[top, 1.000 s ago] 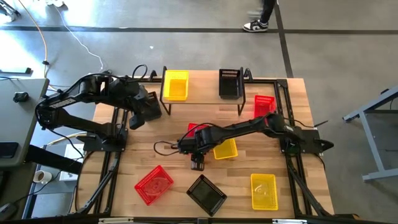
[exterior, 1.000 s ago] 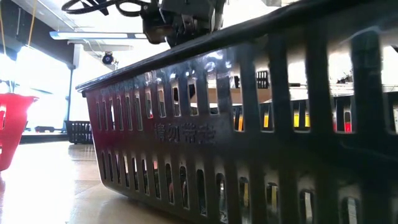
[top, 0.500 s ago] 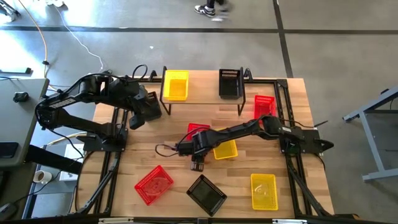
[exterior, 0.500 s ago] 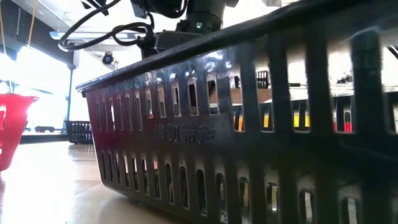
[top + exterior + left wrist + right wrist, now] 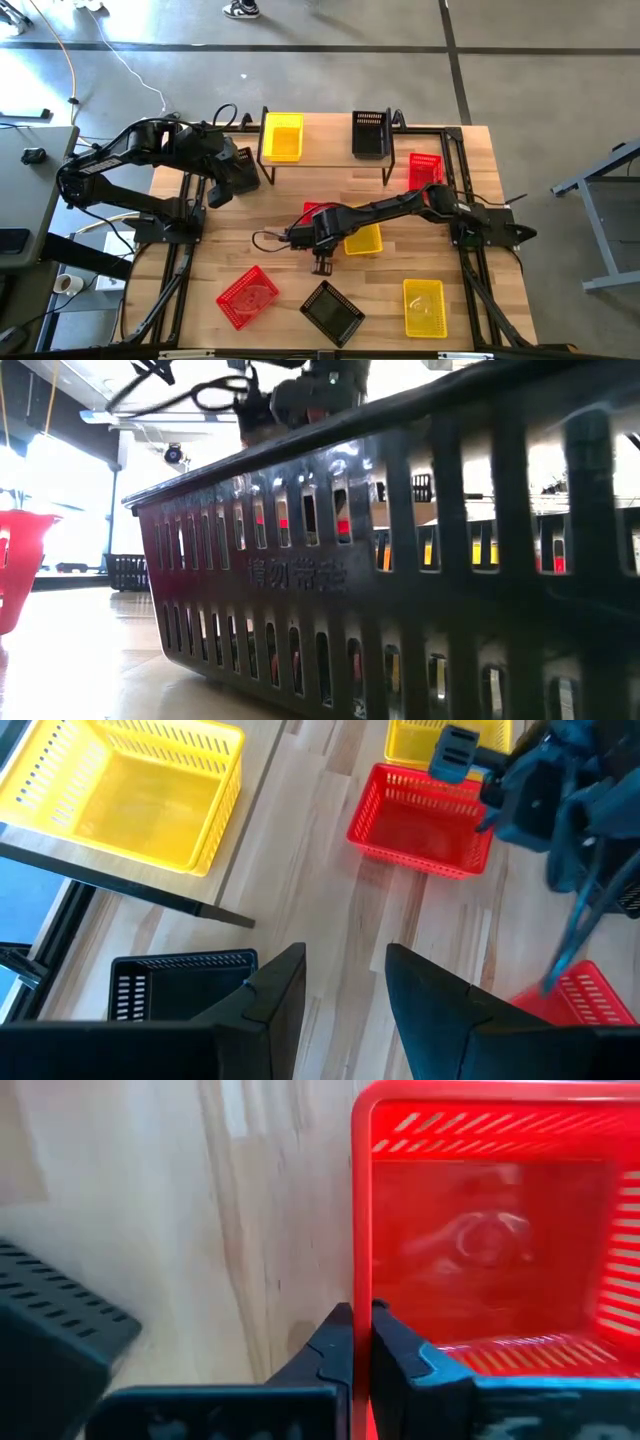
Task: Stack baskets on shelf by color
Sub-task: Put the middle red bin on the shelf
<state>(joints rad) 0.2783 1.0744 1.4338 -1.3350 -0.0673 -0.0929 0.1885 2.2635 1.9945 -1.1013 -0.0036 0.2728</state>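
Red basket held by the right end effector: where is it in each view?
High: red basket at table centre, under right arm.
Low: red slivers through black basket's slots.
Left wrist: upper middle.
Right wrist: right half, rim in right end effector.
Landmark: black basket, in high, low, right wrist.

The only writing in view is a short row of raised characters moulded into the long side wall of the black basket (image 5: pixel 330 590) that fills the low view. They sit midway up the wall, between its upper and lower rows of slots, at about 7 o'clock from the picture's centre. They look like Chinese characters in the same dark plastic, but they cannot be made out. No other label, brand, number or sign can be read in any view.
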